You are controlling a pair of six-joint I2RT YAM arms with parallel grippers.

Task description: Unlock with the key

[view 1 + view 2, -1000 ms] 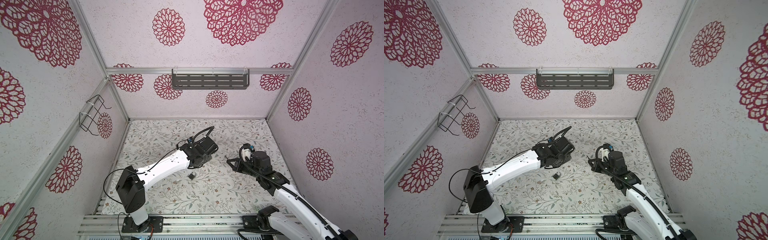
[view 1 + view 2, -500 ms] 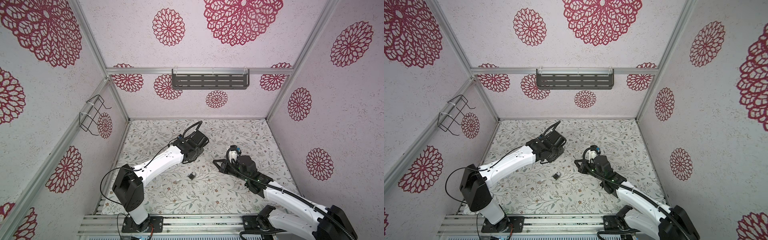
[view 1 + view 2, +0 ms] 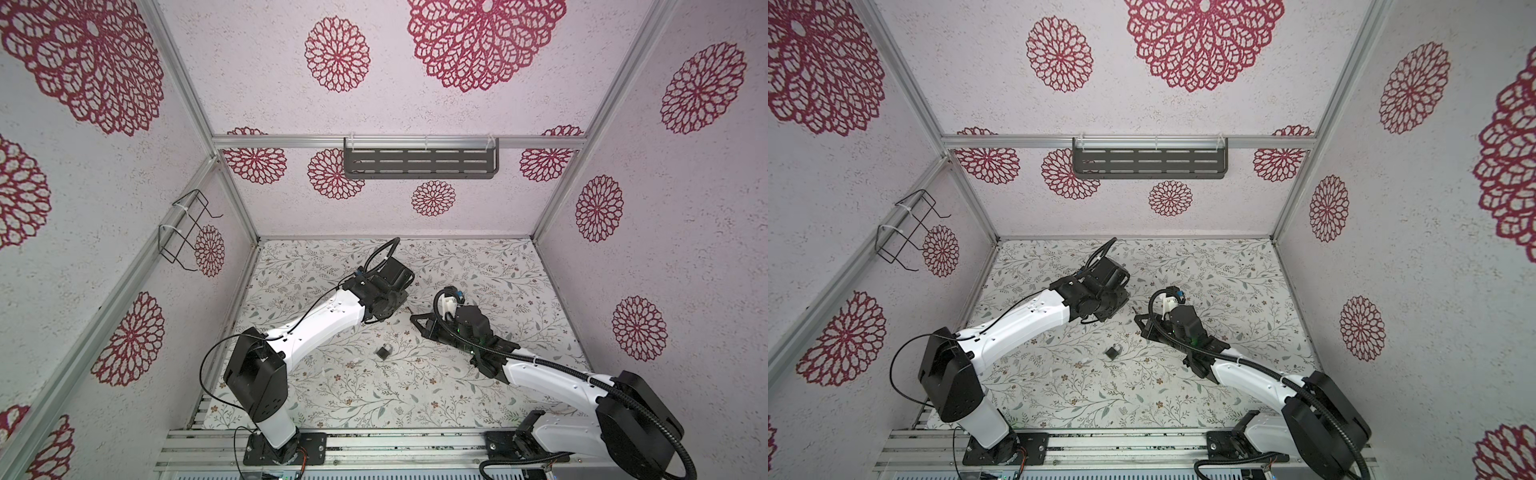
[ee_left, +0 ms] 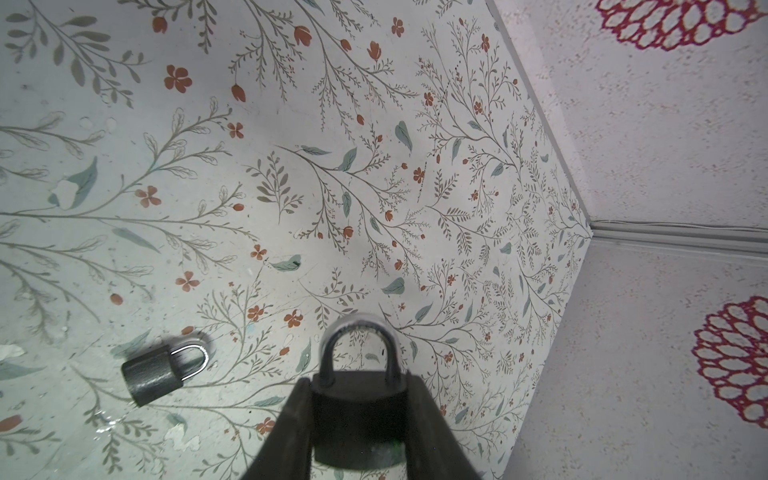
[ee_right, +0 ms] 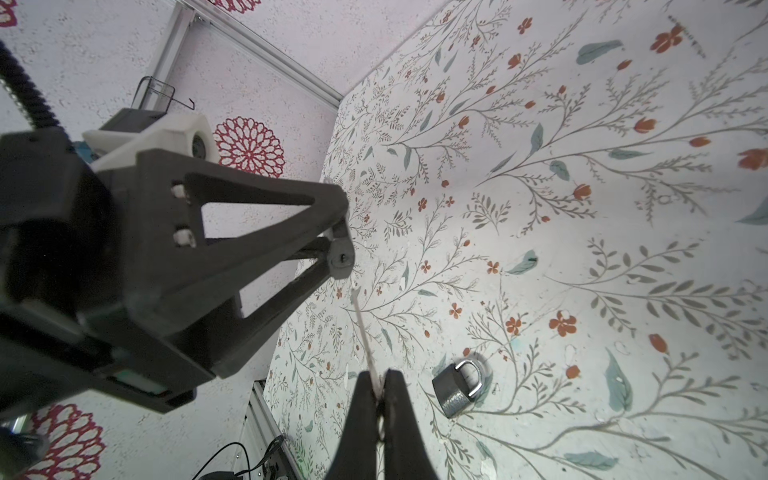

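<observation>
**Key held just short of the keyhole**

The left hand (image 4: 358, 384) is clamped on the body of a dark padlock (image 4: 359, 424), with a finger on each side. That grip leaves the loop (image 4: 359, 332) sticking out past the fingertips and the bottom face bare. Both legs of the loop look seated in the body, so I judge the lock is not yet opened.

In the right wrist view that bare bottom face, with its keyhole (image 5: 341, 258), is turned toward the right hand (image 5: 376, 388). This seems to be the point of the hold: the body is braced against a twist and the slot is kept clear for the key.

The right hand is squeezed together on the head of the key (image 5: 363, 332), so the thin blade points out ahead of the fingers. The blade's tip is close to the keyhole but not in it, and it does not look quite lined up. Lock and key are both held up off the desk (image 5: 582, 249), near its middle.

A second padlock (image 3: 384, 351) lies on its side on the desk, apart from both hands, and seems to play no part in this step.

The next move probably calls for a small correction and then a straight push before any turning. With so little of the key gripped, it could swivel if the tip catches the edge of the slot
</observation>
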